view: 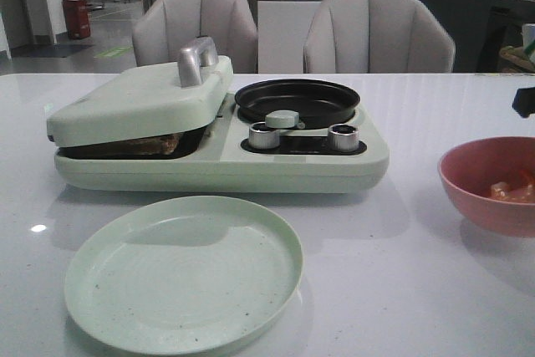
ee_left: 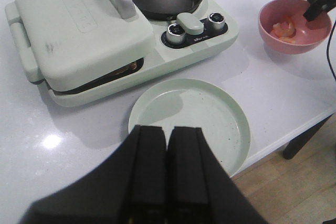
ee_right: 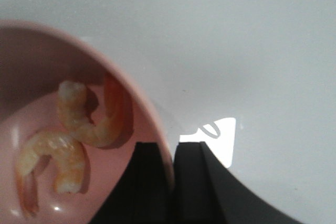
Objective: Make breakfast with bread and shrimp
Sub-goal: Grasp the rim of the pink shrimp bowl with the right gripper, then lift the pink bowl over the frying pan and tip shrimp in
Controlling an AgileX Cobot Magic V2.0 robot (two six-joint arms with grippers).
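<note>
The bread shows only as a brown edge [view: 155, 145] in the gap under the closed lid of the pale green sandwich maker [view: 142, 94]; it also shows in the left wrist view [ee_left: 130, 68]. Two curved orange-white shrimp [ee_right: 92, 119] lie in a pink bowl [view: 476, 181] at the right. My right gripper [ee_right: 172, 145] is shut on the bowl's rim [ee_right: 152, 114]; only its black tip [view: 524, 101] shows in the front view. My left gripper [ee_left: 168, 128] is shut and empty, above the near edge of an empty green plate [ee_left: 231, 114].
The sandwich maker has a black round pan [view: 297, 99] and two knobs [view: 343, 136] on its right half. The green plate [view: 184, 269] lies in front of it near the table's front edge. Two grey chairs [view: 376, 35] stand behind the table.
</note>
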